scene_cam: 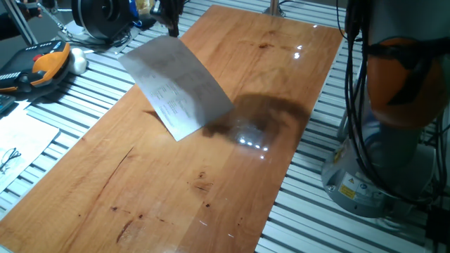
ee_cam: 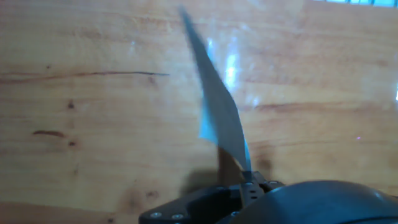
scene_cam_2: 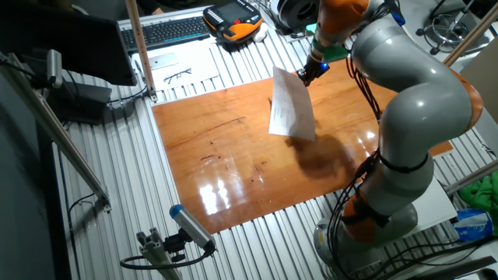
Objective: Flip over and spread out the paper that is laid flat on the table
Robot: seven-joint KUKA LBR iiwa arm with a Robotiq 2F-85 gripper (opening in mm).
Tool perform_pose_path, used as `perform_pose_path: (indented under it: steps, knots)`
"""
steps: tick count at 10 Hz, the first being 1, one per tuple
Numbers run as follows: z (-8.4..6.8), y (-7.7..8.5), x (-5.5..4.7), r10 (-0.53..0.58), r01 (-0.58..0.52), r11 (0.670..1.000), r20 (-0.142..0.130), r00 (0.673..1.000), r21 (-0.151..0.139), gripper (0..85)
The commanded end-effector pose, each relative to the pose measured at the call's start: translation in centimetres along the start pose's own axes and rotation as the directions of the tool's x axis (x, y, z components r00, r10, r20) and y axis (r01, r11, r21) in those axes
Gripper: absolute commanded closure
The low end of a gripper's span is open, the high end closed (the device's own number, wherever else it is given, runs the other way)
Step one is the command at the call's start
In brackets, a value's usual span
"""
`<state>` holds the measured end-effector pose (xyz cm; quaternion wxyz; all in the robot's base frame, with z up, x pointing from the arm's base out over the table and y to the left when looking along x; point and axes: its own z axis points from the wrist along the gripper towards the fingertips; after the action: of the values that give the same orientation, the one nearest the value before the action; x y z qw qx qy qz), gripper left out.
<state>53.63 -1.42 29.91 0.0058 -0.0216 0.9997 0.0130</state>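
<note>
- Gripper (scene_cam_2: 310, 71): two-finger unit, clamped on one edge of the paper (scene_cam: 177, 87); in the hand view the gripper (ee_cam: 247, 185) has its fingers closed together with the sheet's edge pinched between them.
- Paper, position: lifted off the table (scene_cam: 140, 190), hanging tilted from the gripper, over the table's far half as seen from one fixed view. Its lower corner sits low, close to the wood; whether it touches cannot be told.
- Paper, appearance: thin white rectangular sheet, looking greyish in shade. The face turned toward one fixed view carries small faint dark print in short blocks near the middle. From the other fixed view the paper (scene_cam_2: 291, 106) reads as a plain pale panel, slightly bowed. In the hand view the paper (ee_cam: 217, 106) is seen nearly edge-on, a narrow grey sliver rising away from the fingers, blurred.
- Table: glossy reddish-brown wooden top with dark grain marks and bright light reflections; a dark shadow lies on it just right of the paper in one fixed view.
- Slatted metal surface (scene_cam: 84, 91): grey, surrounding the table.
- Second sheet with glasses (scene_cam: 17, 144): lying on the slats, well left of the table.
</note>
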Motion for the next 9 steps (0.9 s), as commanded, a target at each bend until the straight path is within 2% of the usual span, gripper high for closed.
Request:
perform_pose_path:
  steps: [1,2,3,4,6,9]
  knots:
    - [0.2,-0.3,0.1,0.004,-0.004,1.0,0.0,1.0,0.0,85.0]
    - [0.4,-1.1,0.2,0.014,-0.014,1.0,-0.007,1.0,-0.008,85.0]
    - [0.5,-2.6,0.5,0.033,-0.034,0.999,-0.016,0.999,-0.038,85.0]
    - [0.4,-3.8,0.6,0.038,-0.038,0.998,-0.02,0.999,-0.049,85.0]
    - [0.8,-5.0,1.0,0.056,-0.055,0.998,0.006,0.998,-0.038,85.0]
    - [1.8,-6.1,1.7,0.084,-0.083,0.995,0.015,0.996,-0.051,85.0]
